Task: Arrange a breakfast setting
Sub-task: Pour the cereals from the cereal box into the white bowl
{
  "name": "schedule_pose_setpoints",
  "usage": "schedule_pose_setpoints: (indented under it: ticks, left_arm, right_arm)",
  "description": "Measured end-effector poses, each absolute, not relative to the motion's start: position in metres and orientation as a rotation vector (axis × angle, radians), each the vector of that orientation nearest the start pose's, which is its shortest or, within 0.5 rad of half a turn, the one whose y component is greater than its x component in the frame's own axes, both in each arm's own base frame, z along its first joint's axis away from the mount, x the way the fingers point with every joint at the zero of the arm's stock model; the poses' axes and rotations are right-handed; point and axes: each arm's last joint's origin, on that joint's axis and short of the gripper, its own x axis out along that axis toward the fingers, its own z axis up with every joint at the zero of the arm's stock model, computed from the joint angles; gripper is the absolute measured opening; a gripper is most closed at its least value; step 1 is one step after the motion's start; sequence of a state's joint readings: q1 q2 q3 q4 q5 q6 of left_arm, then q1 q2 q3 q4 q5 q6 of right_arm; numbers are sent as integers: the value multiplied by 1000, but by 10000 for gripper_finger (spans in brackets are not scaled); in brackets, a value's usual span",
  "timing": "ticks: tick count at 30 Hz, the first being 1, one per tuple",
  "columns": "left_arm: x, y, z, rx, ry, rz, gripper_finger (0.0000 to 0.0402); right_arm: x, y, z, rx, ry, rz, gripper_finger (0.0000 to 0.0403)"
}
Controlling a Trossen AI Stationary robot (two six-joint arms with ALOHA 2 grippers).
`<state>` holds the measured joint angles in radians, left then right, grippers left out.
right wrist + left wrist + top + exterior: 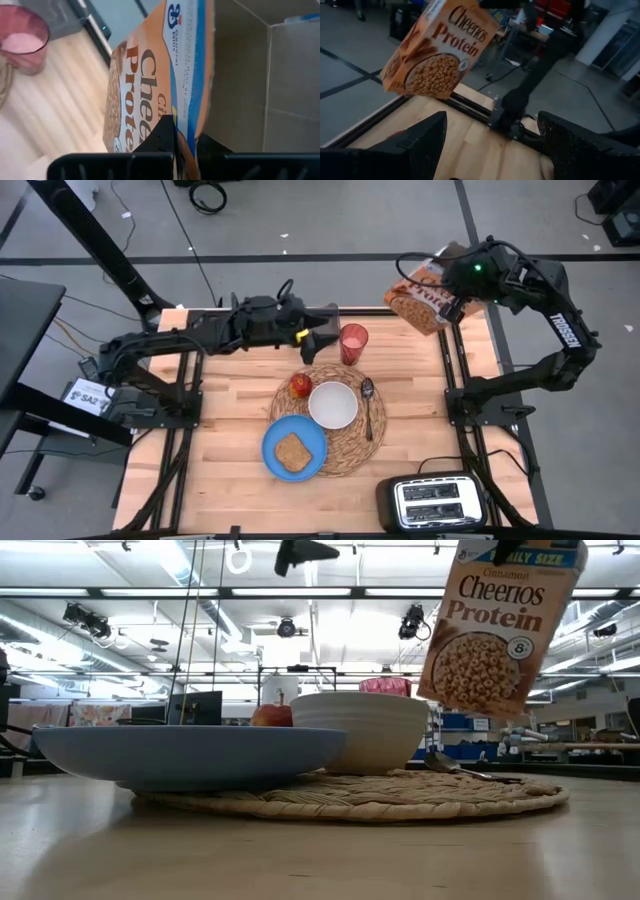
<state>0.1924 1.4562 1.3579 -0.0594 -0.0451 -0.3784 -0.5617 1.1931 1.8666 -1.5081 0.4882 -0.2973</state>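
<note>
Cheerios Protein box (432,298): in the air over the worktop's (230,430) far right corner, tilted, pinched at its top edge by the right gripper (175,131).
Right jaws: pressed onto the box edge.
Left gripper (322,332): at the far edge, well above the translucent red cup (353,343); jaws spread, nothing between them.
Round woven straw placemat (345,452): mid-worktop, carrying the white bowl (333,404), red apple (301,385), metal spoon (368,406).
Blue plate (273,448): overlapping the placemat's near left edge, holding the toast slice (292,451).
Toaster (433,502): near right corner.
</note>
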Motion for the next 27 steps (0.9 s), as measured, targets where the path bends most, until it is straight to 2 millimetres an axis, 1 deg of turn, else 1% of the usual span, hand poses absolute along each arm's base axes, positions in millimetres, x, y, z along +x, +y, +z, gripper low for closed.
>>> schedule_pose_setpoints:
  ticks: [5,8,10,15,18,22,27]
  left_arm:
    - [327,77,384,-363,120,295,318]
    - [326,82,384,-362,125,310,318]
    - [325,84,383,-364,128,317,318]
    - [324,84,380,-372,160,324,318]
    - [325,83,381,-386,144,320,318]
    - [328,76,385,-392,105,311,318]
    - [331,62,391,-375,43,287,318]
  right_arm:
    - [103,-83,493,-285,975,-894,0]
    - [95,-78,505,-306,933,-913,0]
    - [87,-72,514,-301,889,-894,0]
    - [71,-55,530,-271,774,-737,0]
    - [62,-45,535,-283,705,-597,0]
    - [54,-36,538,-267,631,-482,0]
    - [49,-26,538,-224,549,-286,0]
